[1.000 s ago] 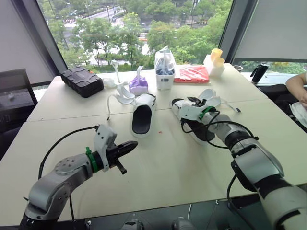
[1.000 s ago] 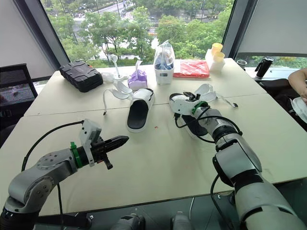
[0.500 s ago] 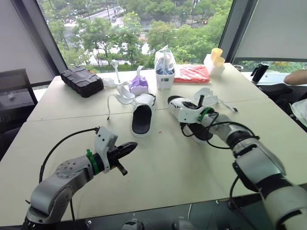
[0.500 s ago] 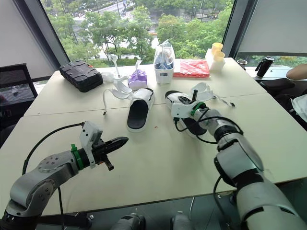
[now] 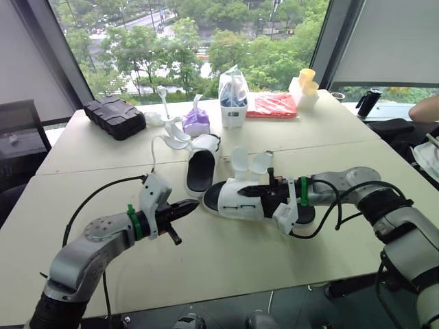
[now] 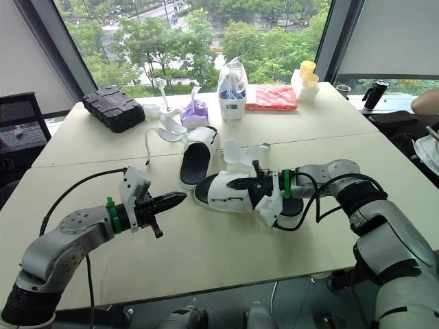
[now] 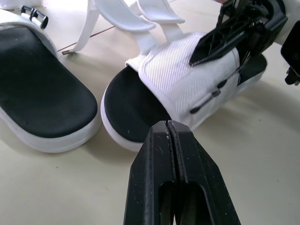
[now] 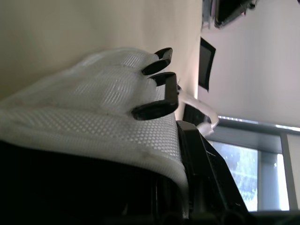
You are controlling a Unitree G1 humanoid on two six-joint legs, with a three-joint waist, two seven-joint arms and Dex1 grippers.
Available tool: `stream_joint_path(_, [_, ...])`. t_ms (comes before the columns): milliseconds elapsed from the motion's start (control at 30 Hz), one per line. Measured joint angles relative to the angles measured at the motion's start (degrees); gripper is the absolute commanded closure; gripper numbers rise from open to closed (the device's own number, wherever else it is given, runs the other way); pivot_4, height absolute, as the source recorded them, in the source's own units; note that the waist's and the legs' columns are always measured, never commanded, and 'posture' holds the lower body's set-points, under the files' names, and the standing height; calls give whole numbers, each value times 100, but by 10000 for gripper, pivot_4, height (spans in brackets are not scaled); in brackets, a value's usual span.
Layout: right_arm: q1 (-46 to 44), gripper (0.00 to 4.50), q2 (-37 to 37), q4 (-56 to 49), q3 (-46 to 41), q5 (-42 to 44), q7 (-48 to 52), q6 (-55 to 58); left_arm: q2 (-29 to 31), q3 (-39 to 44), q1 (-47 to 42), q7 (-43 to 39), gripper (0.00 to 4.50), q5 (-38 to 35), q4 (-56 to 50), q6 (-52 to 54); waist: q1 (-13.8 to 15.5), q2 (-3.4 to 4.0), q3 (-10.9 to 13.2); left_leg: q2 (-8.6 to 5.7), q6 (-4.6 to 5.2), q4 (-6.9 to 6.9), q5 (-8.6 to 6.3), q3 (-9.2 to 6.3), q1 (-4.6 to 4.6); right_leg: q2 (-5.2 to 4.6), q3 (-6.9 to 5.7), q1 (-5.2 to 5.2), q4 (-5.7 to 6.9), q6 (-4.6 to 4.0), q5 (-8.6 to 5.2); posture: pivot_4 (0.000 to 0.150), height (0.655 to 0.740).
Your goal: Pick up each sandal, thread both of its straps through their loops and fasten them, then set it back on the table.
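My right gripper is shut on the mesh upper of a white sandal with a black footbed, held low over the table's middle with its toe pointing at my left gripper. Its two straps stand up loose. The right wrist view has the mesh upper and its black loops close up. My left gripper is shut and empty, its tip just short of the sandal's toe. The second white sandal lies on the table behind, its straps spread open.
At the back of the table stand a black case, a purple pouch, a white holder with a bag, a red packet and yellow cups. A black cup and a person's arm are far right.
My right arm has swung the sandal left across the table, from the right of the other sandal to just in front of my left gripper. The left gripper has barely moved.
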Motion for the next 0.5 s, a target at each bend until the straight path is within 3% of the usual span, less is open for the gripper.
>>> stream_joint_path(333, [-10,44465,131,-101,325,-890,-1081,-331,-22,0,33,15,45000,10,-26,-44,-8,0,0,2,-4,-2,2,0,3,4,6,0,1,-1,0,1500,7400])
stream_joint_path(500, [-402,44465,197,24,845,-1703,-2083,-28,-19,1,56,21,45000,6,-38,-29,-4,0,0,2,-9,-4,6,1,5,6,10,0,2,-2,-1,1500,7400])
